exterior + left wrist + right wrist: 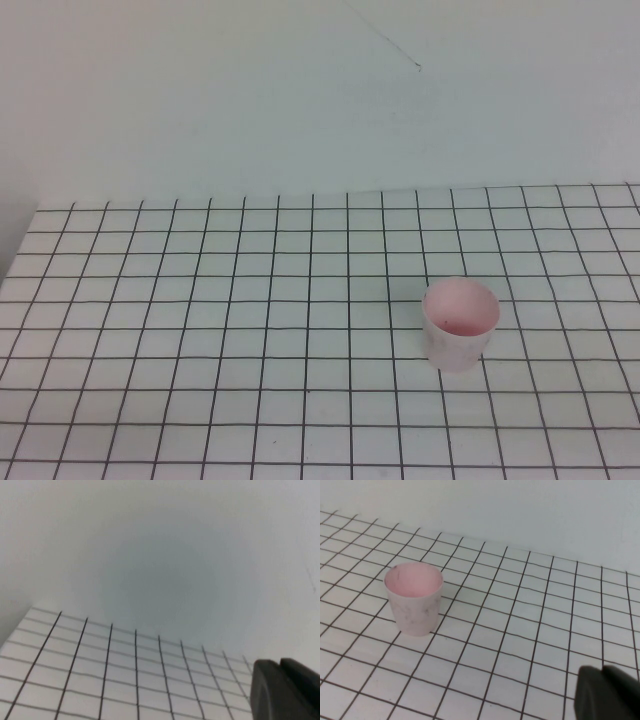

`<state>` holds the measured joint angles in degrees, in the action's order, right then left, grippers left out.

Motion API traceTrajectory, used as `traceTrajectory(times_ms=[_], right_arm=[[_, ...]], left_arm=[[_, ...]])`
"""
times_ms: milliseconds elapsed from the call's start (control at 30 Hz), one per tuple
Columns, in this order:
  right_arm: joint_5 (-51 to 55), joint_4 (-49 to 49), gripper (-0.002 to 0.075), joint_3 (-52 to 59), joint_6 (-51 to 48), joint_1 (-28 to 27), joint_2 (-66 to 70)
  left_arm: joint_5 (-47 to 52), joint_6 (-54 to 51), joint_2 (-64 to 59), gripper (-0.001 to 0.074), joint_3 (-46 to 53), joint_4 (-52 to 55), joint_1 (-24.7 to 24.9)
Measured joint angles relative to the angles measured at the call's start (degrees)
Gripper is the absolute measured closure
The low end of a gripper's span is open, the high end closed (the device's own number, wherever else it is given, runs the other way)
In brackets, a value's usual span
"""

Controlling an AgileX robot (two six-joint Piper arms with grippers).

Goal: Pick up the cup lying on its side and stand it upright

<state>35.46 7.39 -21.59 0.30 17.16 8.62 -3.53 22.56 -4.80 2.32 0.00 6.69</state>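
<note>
The cup [459,323] is pale pink-white plastic with a pinker inside and a reddish bottom. It stands upright, mouth up, on the gridded table, right of centre in the high view. It also shows in the right wrist view [414,598], upright and standing free. My right gripper [603,672] is shut and empty, well away from the cup. My left gripper [280,663] is shut and empty, held up above table height, facing the back wall. Neither arm shows in the high view.
The white table [200,350] bears a black grid. A plain pale wall [320,100] rises behind its far edge. The table's left edge shows at the high view's left side.
</note>
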Motion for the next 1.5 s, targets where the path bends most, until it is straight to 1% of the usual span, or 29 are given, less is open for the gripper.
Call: traceTrajectory(times_ms=[167,333,400,567,867,1067,1500], right_arm=[[0.0,0.0,0.0725,0.0,0.0,0.0,0.0],[0.0,0.0,0.0726,0.0,0.0,0.0,0.0],[0.0,0.0,0.0726,0.0,0.0,0.0,0.0],[0.0,0.0,0.0726,0.0,0.0,0.0,0.0],[0.0,0.0,0.0726,0.0,0.0,0.0,0.0],[0.0,0.0,0.0726,0.0,0.0,0.0,0.0],[0.0,0.0,0.0726,0.0,0.0,0.0,0.0]], left_arm=[[7.7,-1.7,0.0,0.0735,0.0,0.0,0.0],[18.5,-2.0,0.9,0.0735,0.0,4.3,0.0],[20.5,-0.6,2.3,0.0734,0.0,4.1,0.0],[20.5,-0.6,6.6,0.0735,0.0,4.1,0.0],[20.6,-1.5,6.4,0.0734,0.0,4.0,0.0],[20.4,-4.4,6.4,0.0735,0.0,0.3,0.0],[20.4,-4.5,6.4,0.0734,0.0,-1.9,0.0]])
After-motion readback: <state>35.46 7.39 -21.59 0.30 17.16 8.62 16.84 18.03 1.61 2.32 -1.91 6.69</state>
